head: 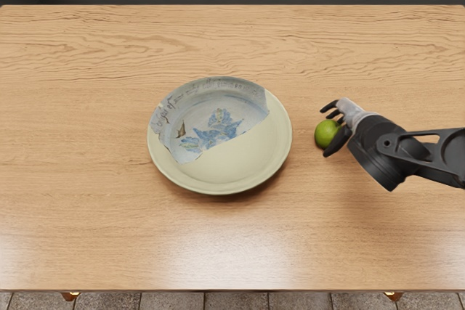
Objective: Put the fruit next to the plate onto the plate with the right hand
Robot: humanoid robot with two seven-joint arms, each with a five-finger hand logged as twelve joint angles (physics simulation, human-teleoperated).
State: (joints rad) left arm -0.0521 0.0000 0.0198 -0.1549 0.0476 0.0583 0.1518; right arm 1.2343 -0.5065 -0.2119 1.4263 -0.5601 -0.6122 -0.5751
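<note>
I see my right robot hand (346,123) coming in from the bench's right edge, its fingers (331,107) still open around a green lime (325,133), dark fingertips beyond its far side and the thumb by its near side. The lime sits low against the wooden bench (109,215), toward the right edge, just beside a cream plate (251,159) with a blue floral pattern near the bench's middle.

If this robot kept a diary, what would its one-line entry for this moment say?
stage: reaching for fruit | right hand at lime | lime on table beside plate, not yet on it | left arm: out of view
</note>
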